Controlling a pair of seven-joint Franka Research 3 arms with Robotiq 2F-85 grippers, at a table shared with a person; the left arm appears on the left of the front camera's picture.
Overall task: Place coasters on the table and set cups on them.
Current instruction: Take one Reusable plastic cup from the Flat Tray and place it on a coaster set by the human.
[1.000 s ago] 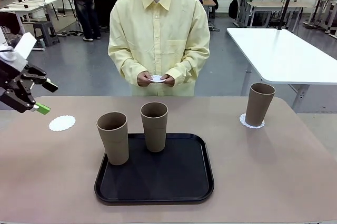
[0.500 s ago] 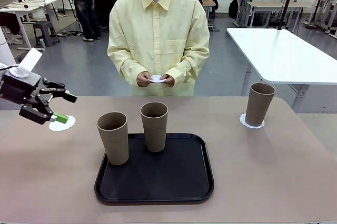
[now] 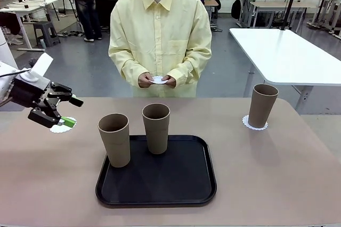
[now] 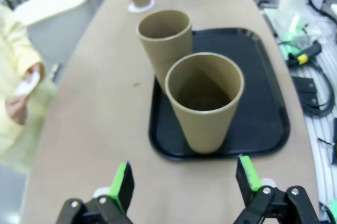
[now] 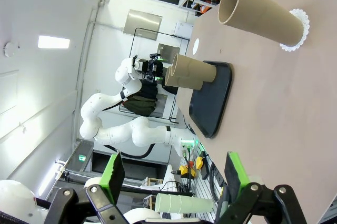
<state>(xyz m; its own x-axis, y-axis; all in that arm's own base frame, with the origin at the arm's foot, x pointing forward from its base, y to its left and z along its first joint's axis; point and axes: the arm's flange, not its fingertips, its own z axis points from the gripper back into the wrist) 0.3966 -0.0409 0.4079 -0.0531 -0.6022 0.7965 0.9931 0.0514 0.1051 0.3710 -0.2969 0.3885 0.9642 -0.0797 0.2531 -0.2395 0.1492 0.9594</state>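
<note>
Your left jaws stand spread wide and grasp nothing. Their green pads (image 4: pixel 122 184) frame open air, with the nearest cup (image 4: pixel 205 103) ahead of them and apart from both. From the front you see these jaws well above the left end of the bench (image 3: pixel 277 179). The lower pad (image 3: pixel 67 122) overlaps the left coaster (image 3: pixel 59 128), but it is well clear of the paper. Your right jaws are just as wide apart and empty, their pads (image 5: pixel 113 174) well back from everything on the bench.

To the right of the left jaws, the nearest cup stands upright at the left side of the black tray (image 3: pixel 160 184). A second cup (image 3: pixel 156 128) stands beside it, toward the tray's far edge. The third cup (image 3: pixel 262 105) stands upright on the right coaster (image 3: pixel 254 124), near the far right side of the bench. Across the bench, the person's hands (image 3: pixel 146 80) hold another white coaster (image 3: pixel 159 80) at waist height.
</note>
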